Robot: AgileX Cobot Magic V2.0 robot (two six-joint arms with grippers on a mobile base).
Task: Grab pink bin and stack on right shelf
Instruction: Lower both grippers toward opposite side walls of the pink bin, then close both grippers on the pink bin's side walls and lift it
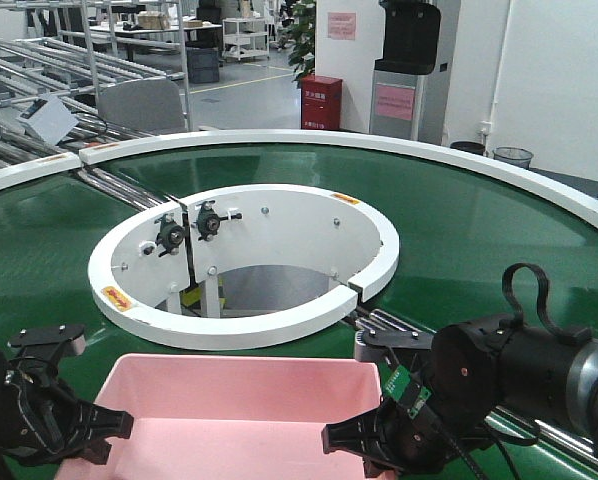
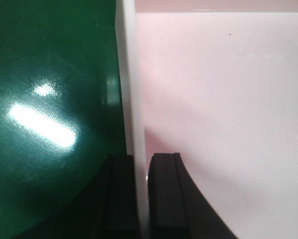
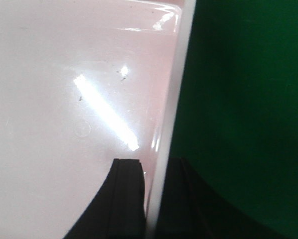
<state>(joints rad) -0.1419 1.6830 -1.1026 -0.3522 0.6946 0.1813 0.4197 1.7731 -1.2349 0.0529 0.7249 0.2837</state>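
Note:
The pink bin [image 1: 239,410] sits at the near edge of the green belt, between my two arms. My left gripper [image 1: 104,425] grips its left wall: in the left wrist view [image 2: 141,196] one black finger is outside and one inside the pale rim [image 2: 131,99]. My right gripper [image 1: 354,440] grips the right wall: in the right wrist view [image 3: 154,199] the fingers pinch the rim [image 3: 174,99]. The bin's glossy pink floor [image 3: 64,99] fills the left part of that view. The right shelf is out of view.
The green curved conveyor belt [image 1: 459,220] wraps around a white inner ring [image 1: 249,250] with a central opening. Metal rollers [image 1: 399,325] lie by my right arm. Roller racks [image 1: 39,90] stand at the far left; a red cabinet [image 1: 321,102] stands behind.

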